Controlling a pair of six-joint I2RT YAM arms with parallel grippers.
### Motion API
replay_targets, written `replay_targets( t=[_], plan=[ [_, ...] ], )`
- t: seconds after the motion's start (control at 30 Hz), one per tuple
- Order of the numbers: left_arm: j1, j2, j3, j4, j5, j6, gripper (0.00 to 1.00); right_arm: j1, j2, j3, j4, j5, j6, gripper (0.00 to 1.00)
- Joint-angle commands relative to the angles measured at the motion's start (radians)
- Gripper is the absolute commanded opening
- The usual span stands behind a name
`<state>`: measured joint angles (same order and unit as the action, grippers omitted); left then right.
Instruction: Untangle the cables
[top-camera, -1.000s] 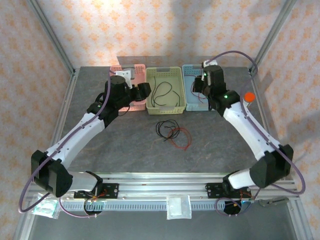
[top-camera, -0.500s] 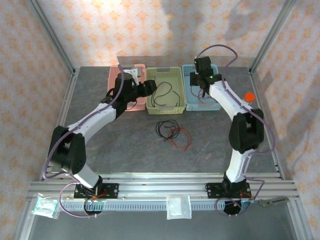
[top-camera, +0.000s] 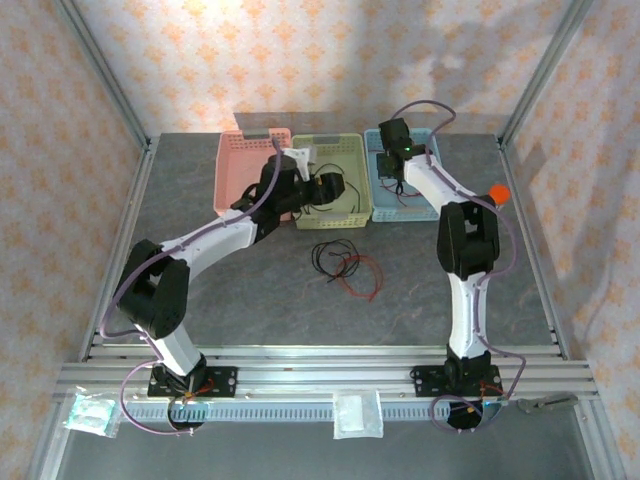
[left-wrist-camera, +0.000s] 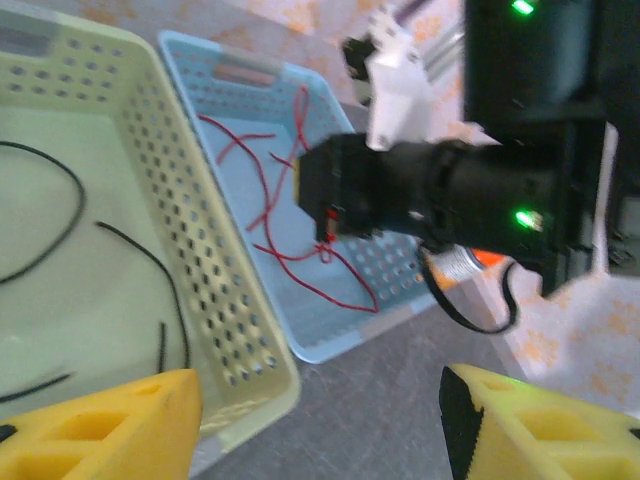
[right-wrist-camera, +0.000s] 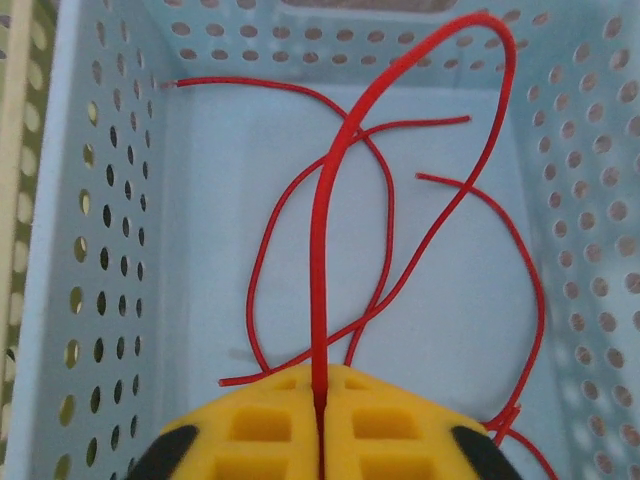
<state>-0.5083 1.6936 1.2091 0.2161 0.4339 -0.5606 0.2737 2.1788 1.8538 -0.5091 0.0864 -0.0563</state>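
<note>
3 perforated plastic baskets sit along the far side of the grey stone-pattern surface (top-camera: 250, 290): pink basket (top-camera: 240, 165), yellow-green basket (left-wrist-camera: 200, 270), light blue basket (right-wrist-camera: 100, 250).

Change over the last second: our left arm swung off the pink basket and is now over the yellow-green one. The right arm reached down lower, with its wrist kept over the light blue basket.

Right end effector (right-wrist-camera: 320, 400): clenched on 1 red cable strand (right-wrist-camera: 319, 250). The yellow fingers meet, and the strand is pinched in the seam and arcs up over the basket floor. Other red strands (right-wrist-camera: 543, 310) lie loose underneath. We read this as a drop-off with the release not yet made.

Left end effector (left-wrist-camera: 320, 420): released, fingers wide apart, nothing between them. It hovers by the yellow-green basket's near rim, where thin black cables (left-wrist-camera: 78, 205) already lie.

Still open: 1 small tangle of black and red cables (top-camera: 343, 264) on the surface just in front of the baskets, between the arms. Sorting is partway, in our judgement.

Risk: the strand could cling to the fingers and drag out of the basket.
</note>
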Motion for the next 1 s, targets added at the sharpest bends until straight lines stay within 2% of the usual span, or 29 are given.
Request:
replay_targets(
  t=[0.0,0.13,0.2,0.37,0.53,0.63,0.77,0.87,0.97],
  plan=[
    [-0.018,0.024,-0.013,0.056,-0.023,-0.014,0.65,-0.005,0.018,0.047,-0.036,-0.009,0.027,0.22],
    [-0.033,0.014,-0.047,0.071,-0.038,-0.020,0.65,-0.004,0.012,0.051,-0.031,-0.029,0.034,0.37],
    [-0.036,0.007,-0.058,0.065,-0.046,-0.020,0.65,-0.005,0.004,0.054,-0.030,-0.031,0.037,0.41],
    [-0.044,-0.025,-0.085,0.034,-0.070,-0.005,0.65,-0.005,-0.045,0.047,-0.023,-0.030,0.052,0.44],
    [-0.068,-0.080,-0.103,-0.056,-0.113,0.034,0.65,0.000,-0.156,-0.027,0.007,-0.070,0.076,0.43],
    [-0.092,-0.138,-0.140,-0.121,-0.147,0.055,0.64,0.023,-0.262,-0.131,0.036,-0.068,0.088,0.42],
    [-0.107,-0.244,-0.265,-0.126,-0.157,0.034,0.64,0.080,-0.417,-0.298,0.060,-0.068,0.088,0.41],
    [-0.108,-0.342,-0.389,-0.095,-0.145,-0.019,0.64,0.128,-0.553,-0.459,0.111,-0.136,0.063,0.40],
    [-0.108,-0.427,-0.497,-0.059,-0.129,-0.076,0.64,0.171,-0.674,-0.608,0.173,-0.203,0.044,0.44]
  ],
)
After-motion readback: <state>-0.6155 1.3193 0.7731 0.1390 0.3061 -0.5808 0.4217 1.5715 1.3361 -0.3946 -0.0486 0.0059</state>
